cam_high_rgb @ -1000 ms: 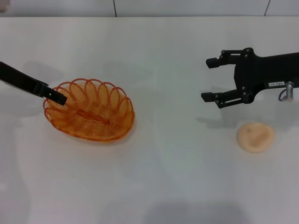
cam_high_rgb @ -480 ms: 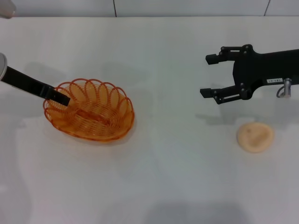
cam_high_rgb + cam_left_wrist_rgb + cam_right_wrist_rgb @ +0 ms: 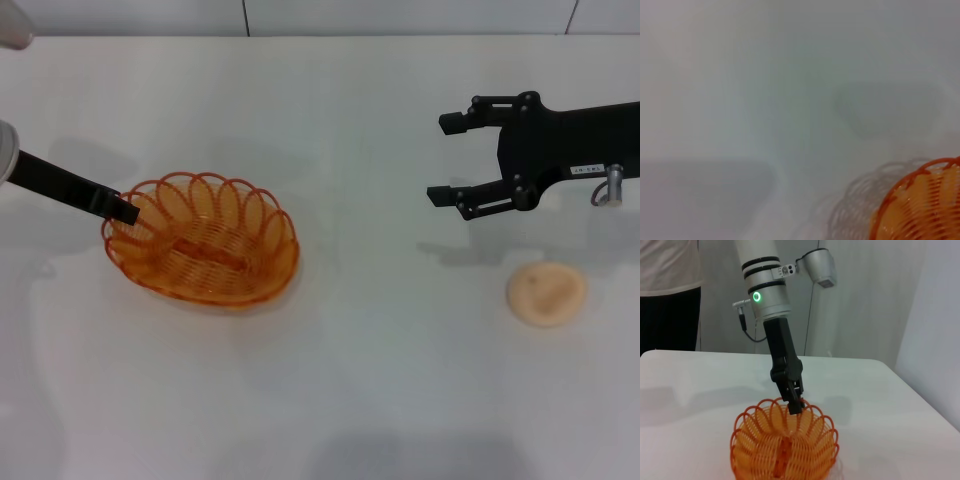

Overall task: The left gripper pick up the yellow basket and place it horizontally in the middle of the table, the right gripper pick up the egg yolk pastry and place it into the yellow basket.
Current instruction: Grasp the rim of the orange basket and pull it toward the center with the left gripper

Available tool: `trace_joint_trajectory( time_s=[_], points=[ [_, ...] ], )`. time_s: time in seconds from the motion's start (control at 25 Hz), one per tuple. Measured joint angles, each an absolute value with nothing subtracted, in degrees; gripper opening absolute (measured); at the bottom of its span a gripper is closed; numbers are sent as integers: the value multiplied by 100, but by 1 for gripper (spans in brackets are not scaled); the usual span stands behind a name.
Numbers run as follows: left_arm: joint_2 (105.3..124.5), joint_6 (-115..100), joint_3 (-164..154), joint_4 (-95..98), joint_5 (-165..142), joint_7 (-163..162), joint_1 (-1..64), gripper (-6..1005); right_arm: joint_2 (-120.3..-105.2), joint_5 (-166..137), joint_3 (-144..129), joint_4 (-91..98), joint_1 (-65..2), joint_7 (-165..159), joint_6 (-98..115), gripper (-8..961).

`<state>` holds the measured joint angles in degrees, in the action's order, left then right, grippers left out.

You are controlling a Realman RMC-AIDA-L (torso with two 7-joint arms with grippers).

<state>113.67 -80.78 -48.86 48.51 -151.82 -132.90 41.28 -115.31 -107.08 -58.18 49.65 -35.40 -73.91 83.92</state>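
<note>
The yellow basket (image 3: 205,250) sits on the left part of the white table (image 3: 350,380), its long axis slightly slanted. My left gripper (image 3: 125,210) comes in from the left and is closing on the basket's left rim. The right wrist view shows it (image 3: 796,407) closing on the far rim of the basket (image 3: 785,445). An edge of the basket shows in the left wrist view (image 3: 920,205). The egg yolk pastry (image 3: 545,293) lies on the table at the right. My right gripper (image 3: 447,159) is open and empty, hovering behind and to the left of the pastry.
The table's far edge (image 3: 320,37) runs along the top of the head view, with a wall behind. In the right wrist view a person (image 3: 670,295) stands beyond the table's far side, beside my left arm (image 3: 765,290).
The basket has shifted a little to the right. The right gripper has moved slightly back and stays open. The pastry has not moved.
</note>
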Motion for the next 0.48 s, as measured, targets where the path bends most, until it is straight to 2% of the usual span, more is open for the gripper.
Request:
trace_joint_trajectory(
  time_s=[0.24, 0.48],
  points=[
    [11366, -8076, -4886, 4790, -15133, -13271, 4090, 115, -11531, -10704, -5821, 4966, -3554, -7384, 8384, 841],
    [11365, -8109, -4868, 4790, -15006, -13248, 4064, 67, -11531, -10704, -5832, 4965, -3553, -7382, 8384, 841]
  ],
)
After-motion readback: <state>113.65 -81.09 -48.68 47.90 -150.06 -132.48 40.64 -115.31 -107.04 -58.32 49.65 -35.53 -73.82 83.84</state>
